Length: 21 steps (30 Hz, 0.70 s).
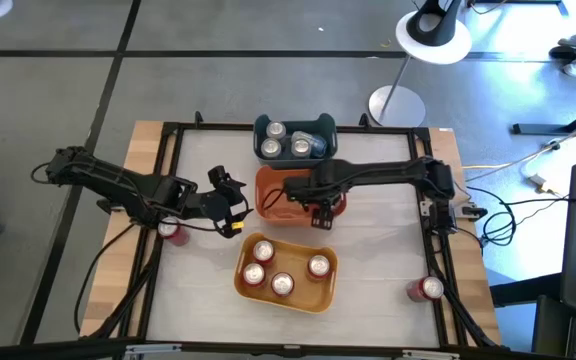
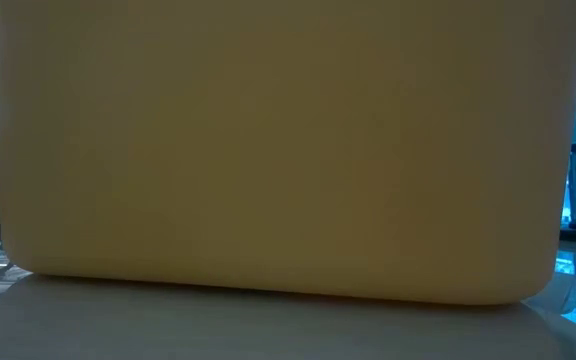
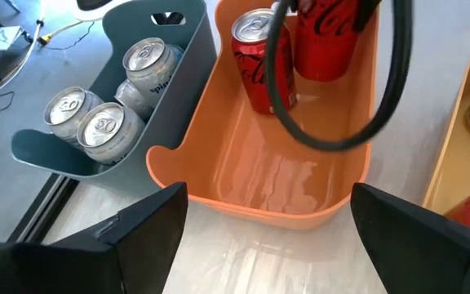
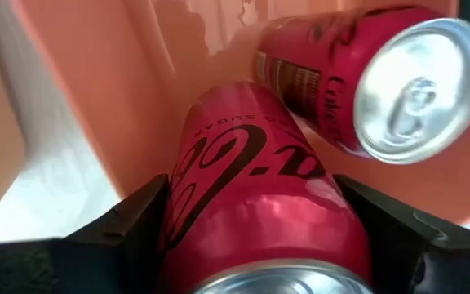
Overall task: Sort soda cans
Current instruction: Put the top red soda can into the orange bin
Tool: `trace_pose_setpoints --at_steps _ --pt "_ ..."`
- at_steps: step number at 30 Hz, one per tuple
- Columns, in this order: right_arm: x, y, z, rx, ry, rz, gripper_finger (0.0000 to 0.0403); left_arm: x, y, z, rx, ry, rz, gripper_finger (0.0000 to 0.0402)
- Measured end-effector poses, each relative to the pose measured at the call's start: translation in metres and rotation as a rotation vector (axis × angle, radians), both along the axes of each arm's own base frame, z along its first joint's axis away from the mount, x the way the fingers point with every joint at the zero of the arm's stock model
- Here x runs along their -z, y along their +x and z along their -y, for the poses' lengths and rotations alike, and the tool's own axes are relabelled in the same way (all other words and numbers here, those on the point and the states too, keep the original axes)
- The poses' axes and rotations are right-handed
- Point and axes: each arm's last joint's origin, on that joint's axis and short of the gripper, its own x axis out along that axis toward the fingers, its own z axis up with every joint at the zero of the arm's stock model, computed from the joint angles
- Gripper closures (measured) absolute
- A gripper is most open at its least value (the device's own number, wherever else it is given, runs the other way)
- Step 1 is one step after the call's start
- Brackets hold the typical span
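Right wrist view: right hand (image 4: 259,237) clamps glossy red cylindrical can (image 4: 251,196) in smooth orange bin (image 4: 96,90); left hand (image 3: 259,237) prob. open, empty.

A dark blue-grey plastic bin (image 1: 320,128) sits at the far edge of the white surface (image 1: 388,240). Touching it on the near side is an orange plastic bin (image 1: 268,192), and nearer still, slightly angled, lies a yellow plastic bin (image 1: 326,290). A white round-based pedestal table (image 1: 396,104) stands beyond the surface on the grey floor.
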Motion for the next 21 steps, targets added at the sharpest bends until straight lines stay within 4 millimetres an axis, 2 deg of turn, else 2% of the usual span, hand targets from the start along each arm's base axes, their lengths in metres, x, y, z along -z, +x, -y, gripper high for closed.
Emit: trace_pose_setpoints --at_steps 8,21 --pt "0.021 0.008 0.003 0.075 0.009 -0.052 0.0119 0.000 0.000 0.000 0.002 0.003 -0.002 0.0070" --pt "0.022 0.013 0.009 0.112 0.054 -0.003 0.0119 0.000 0.000 0.000 0.005 0.006 -0.004 0.0070"
